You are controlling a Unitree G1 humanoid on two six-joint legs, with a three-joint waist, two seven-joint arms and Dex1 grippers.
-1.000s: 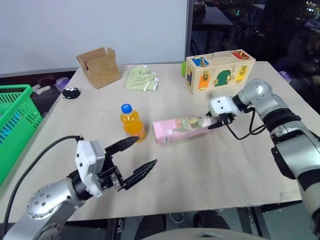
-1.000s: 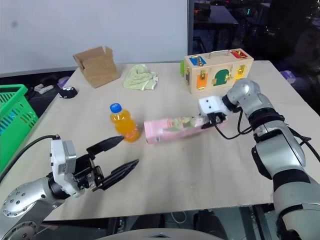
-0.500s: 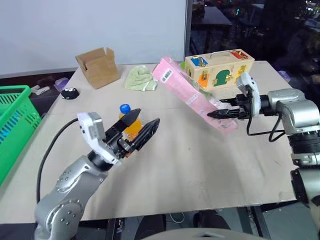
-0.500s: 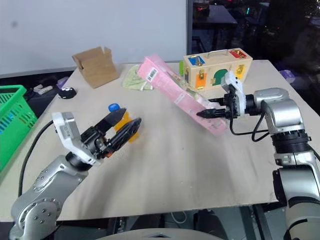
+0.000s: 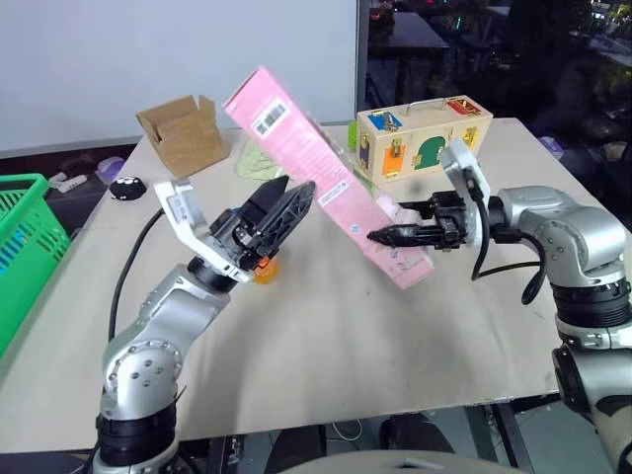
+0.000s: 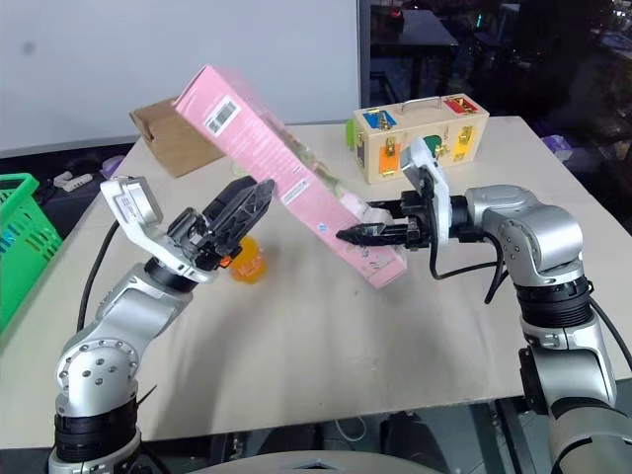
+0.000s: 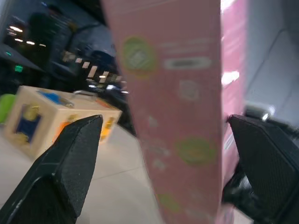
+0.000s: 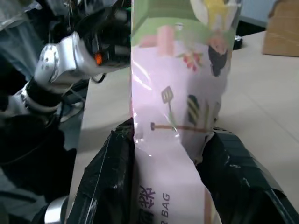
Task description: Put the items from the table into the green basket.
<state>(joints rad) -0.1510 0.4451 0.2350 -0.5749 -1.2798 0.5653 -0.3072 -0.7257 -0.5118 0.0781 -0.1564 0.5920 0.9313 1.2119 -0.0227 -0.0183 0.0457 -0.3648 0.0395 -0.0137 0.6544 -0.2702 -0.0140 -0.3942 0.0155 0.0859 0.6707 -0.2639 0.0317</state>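
Observation:
My right gripper (image 5: 375, 237) is shut on the lower end of the long pink carton (image 5: 316, 168) and holds it off the table (image 5: 326, 346), tilted, with its barcode end high and to the left. In the right wrist view the carton (image 8: 182, 121) sits pinched between the black fingers (image 8: 117, 186). My left gripper (image 5: 296, 190) is open at the carton's middle; in its wrist view the carton (image 7: 177, 116) stands between the spread fingers (image 7: 70, 158). The orange bottle (image 5: 265, 269) stands on the table, mostly hidden behind the left gripper. The green basket (image 5: 25, 247) is beyond the table's left edge.
A brown cardboard box (image 5: 183, 133) and a small black object (image 5: 125, 186) sit at the table's far left. A wooden latch box (image 5: 420, 138) stands at the far side, behind the right gripper. A pale green cloth (image 5: 247, 160) lies behind the carton.
The right gripper has lifted the carton off the table and swung it upright toward the left. The open left gripper has risen and come forward to the carton's middle.

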